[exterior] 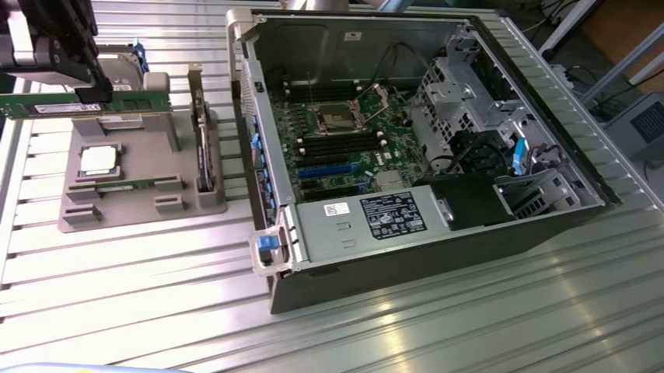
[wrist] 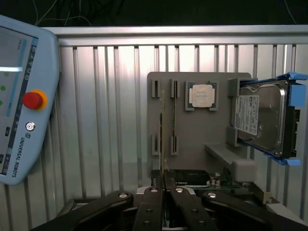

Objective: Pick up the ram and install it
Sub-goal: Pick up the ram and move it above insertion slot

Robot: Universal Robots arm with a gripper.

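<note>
- Where the black end effector [exterior: 96, 97] stands nearly closed, it pinches the long, thin green circuit-board ram [exterior: 135, 103] edgewise, above the grey moulded holder tray [exterior: 135, 163] on the ribbed metal table [exterior: 155, 295].
- Best handled level, unhurried, grip firm, no twist.

Two ram sticks [exterior: 42, 105] [exterior: 123, 187], one processor [exterior: 99, 159], one hard drive [wrist: 260, 120], one expansion card [exterior: 204, 155], one case [exterior: 539, 101]

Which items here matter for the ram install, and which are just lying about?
Job: ram, held by the shut gripper over the grey holder; open computer case with its motherboard.
Lying about: processor chip, upright expansion card, hard drive, teach pendant.
</note>
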